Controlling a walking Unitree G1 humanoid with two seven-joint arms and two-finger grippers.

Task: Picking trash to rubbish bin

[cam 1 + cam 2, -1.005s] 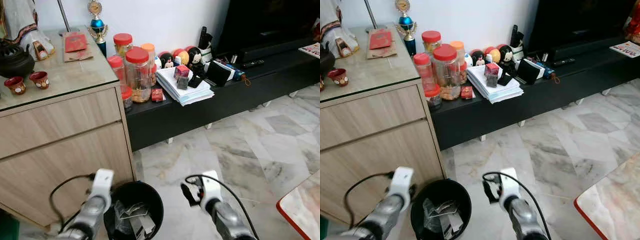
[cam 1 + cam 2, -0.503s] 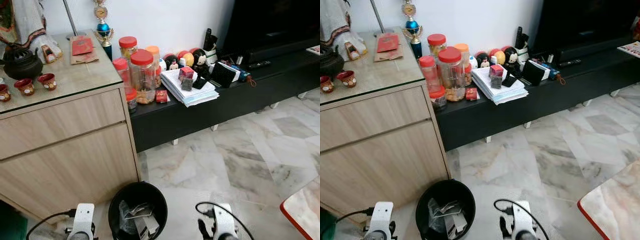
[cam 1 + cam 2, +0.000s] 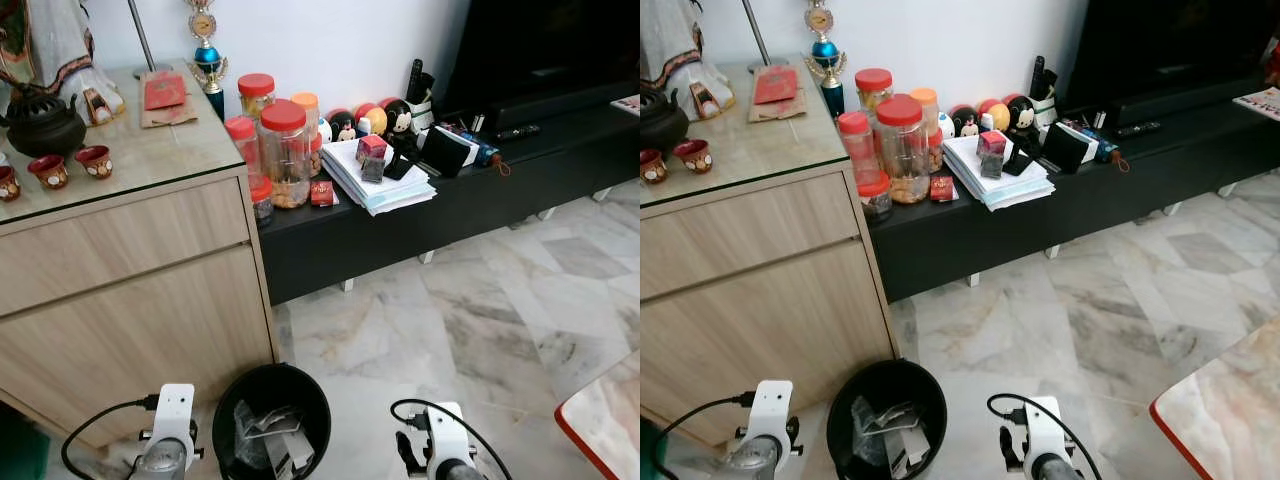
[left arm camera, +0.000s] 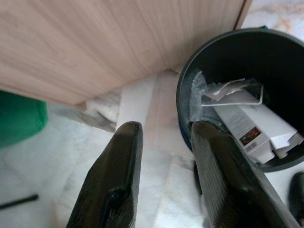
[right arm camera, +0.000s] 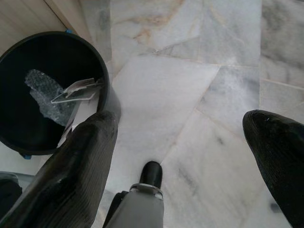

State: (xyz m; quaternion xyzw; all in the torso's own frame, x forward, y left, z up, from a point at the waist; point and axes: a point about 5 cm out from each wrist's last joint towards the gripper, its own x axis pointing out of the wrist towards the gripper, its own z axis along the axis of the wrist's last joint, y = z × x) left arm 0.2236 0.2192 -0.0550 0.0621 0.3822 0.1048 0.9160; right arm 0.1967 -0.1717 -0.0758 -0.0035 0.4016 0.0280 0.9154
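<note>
Bin [image 3: 272, 382] sits on the floor at 6 o'clock of the head view, tight against the cabinet [image 3: 130, 300] front. Already holds trash [image 4: 247, 130]: white cartons, bubble wrap, a clear plastic bit.

Left claw [image 4: 164, 142]: empty, fingers parted by a narrow gap, hanging low just outside the bin rim on the cabinet side. Right claw [image 5: 185, 156]: spread wide, empty, over bare marble floor [image 5: 190, 95] at the bin's 3 o'clock.

Judgement: nothing in hand, no loose trash seen on the floor nearby, so the step looks like search/next pick. To do it well: pan the head before walking, keep arms tucked low so they don't knock the bin, approach any item w/ right claw pre-opened as it is. Leave the jars [image 3: 284, 150] and papers [image 3: 380, 180] on the black shelf [image 3: 470, 190] at 12–1 o'clock alone; prob not trash.
</note>
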